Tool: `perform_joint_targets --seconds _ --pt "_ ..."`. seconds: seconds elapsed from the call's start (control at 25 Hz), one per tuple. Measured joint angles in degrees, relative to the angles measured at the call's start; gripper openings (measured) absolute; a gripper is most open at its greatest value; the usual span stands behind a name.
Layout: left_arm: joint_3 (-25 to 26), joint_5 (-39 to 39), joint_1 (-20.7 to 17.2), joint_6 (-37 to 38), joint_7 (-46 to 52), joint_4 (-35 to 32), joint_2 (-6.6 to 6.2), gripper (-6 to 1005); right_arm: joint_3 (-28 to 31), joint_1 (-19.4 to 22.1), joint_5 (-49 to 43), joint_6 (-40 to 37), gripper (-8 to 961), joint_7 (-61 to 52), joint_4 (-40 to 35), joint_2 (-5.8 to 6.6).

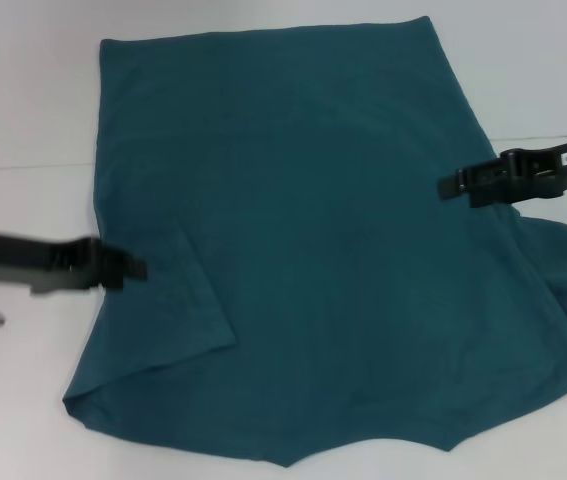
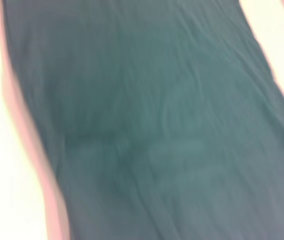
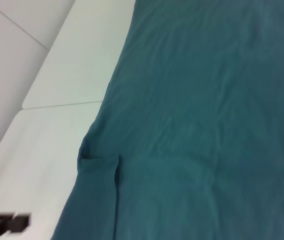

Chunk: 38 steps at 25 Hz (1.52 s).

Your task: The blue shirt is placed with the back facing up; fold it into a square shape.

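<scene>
White tabletop (image 1: 23, 400) stretches under the scene, crossed by a seam toward the far side. Left claw (image 1: 135, 270), black and reaching in level from the robot's left, sits at the shirt's side edge just beside the folded-in sleeve; whether its fingers are parted or clenched cannot be told. Right claw (image 1: 447, 187), also black, hangs over the opposite edge of the cloth near the other sleeve, its fingers equally unreadable. Between them lies the plain dark teal-blue short-sleeved knit shirt (image 1: 313, 260), spread nearly flat across the middle of the tabletop, hem toward the far side, neckline toward the robot. Soft, light and limp, it would likely sag and crease when lifted; shoulder and hem edges look the surest places to pinch.
</scene>
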<state>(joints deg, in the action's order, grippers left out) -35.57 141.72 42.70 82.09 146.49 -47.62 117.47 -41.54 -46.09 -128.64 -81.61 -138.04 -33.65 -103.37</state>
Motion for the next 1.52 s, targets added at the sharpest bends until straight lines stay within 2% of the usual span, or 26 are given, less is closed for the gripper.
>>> perform_joint_targets --seconds 0.16,0.24,0.48,0.72,0.8,1.0,1.16,1.36,1.52 --pt "0.5 -12.1 -4.3 10.4 -6.2 7.5 -4.17 435 0.0 1.2 0.0 -2.0 733 -0.3 -2.5 0.54" --pt "0.6 -15.2 -6.0 12.8 -7.9 8.6 -4.63 443 0.3 1.8 0.0 -2.6 732 -0.3 -3.2 0.77" --pt "0.7 -17.9 -9.7 13.8 -8.9 8.4 -3.26 469 0.4 3.3 -1.2 -4.8 732 0.0 -3.6 1.76" --pt "0.9 -19.1 -10.2 11.9 -9.7 9.1 -2.58 696 1.5 7.0 -3.5 -8.1 732 -3.1 -7.0 3.3" --pt "0.8 -19.0 -10.0 11.0 -9.7 9.3 -2.59 830 1.8 8.4 -4.7 -8.4 732 -5.1 -8.4 3.79" --pt "0.4 -18.8 -9.8 8.9 -9.8 9.4 -2.53 829 5.5 10.6 -8.9 -7.7 733 -7.1 -9.5 4.3" --pt "0.4 -18.8 -9.8 7.9 -10.0 9.5 -2.39 829 7.4 11.5 -10.4 -5.3 733 -6.5 -9.0 3.68" --pt "0.5 -19.0 -9.9 6.8 -10.0 9.5 -2.12 829 6.8 11.9 -10.7 -0.9 732 -6.7 -8.1 1.93" --pt "0.6 -18.9 -10.1 6.4 -10.0 9.5 -2.01 829 6.9 11.7 -11.7 3.4 732 -6.8 -3.7 1.37"
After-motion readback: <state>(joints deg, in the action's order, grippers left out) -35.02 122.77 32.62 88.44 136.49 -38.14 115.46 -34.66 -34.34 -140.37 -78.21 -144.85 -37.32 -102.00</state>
